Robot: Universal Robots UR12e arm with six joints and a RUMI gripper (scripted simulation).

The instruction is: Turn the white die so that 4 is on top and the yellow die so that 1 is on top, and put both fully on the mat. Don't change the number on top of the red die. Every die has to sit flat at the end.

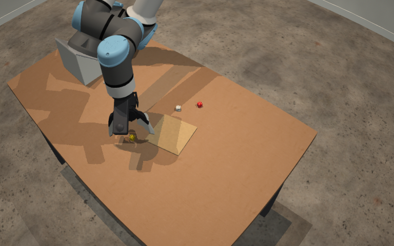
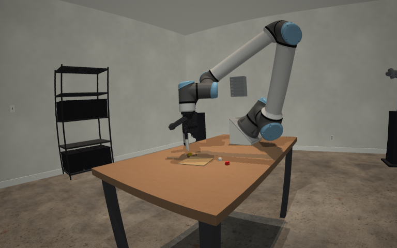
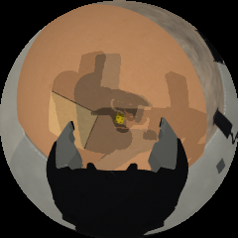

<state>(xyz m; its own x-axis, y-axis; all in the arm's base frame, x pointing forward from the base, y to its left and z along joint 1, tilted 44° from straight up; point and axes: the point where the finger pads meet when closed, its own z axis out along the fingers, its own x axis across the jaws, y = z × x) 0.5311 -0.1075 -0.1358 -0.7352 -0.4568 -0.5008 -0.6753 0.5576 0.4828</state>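
Observation:
My gripper (image 1: 132, 134) (image 2: 187, 150) (image 3: 115, 119) is wide open and empty, a little above the table. The yellow die (image 1: 132, 137) (image 2: 189, 154) (image 3: 120, 118) lies on the table beside the mat, below and between the open fingers. The white die (image 1: 178, 108) (image 2: 219, 159) and the red die (image 1: 199, 104) (image 2: 227, 163) rest on the table off the mat, near each other. The tan square mat (image 1: 183, 137) (image 2: 196, 161) (image 3: 85, 130) lies between the yellow die and the other two. The numbers on top are too small to read surely.
The wooden table (image 1: 223, 170) (image 2: 164, 181) carries the arm's grey angled base (image 1: 84, 68) (image 2: 237, 136) at its far end. The arm's shadows fall across the yellow die and part of the mat. A black shelf rack (image 2: 81, 120) stands beyond the table.

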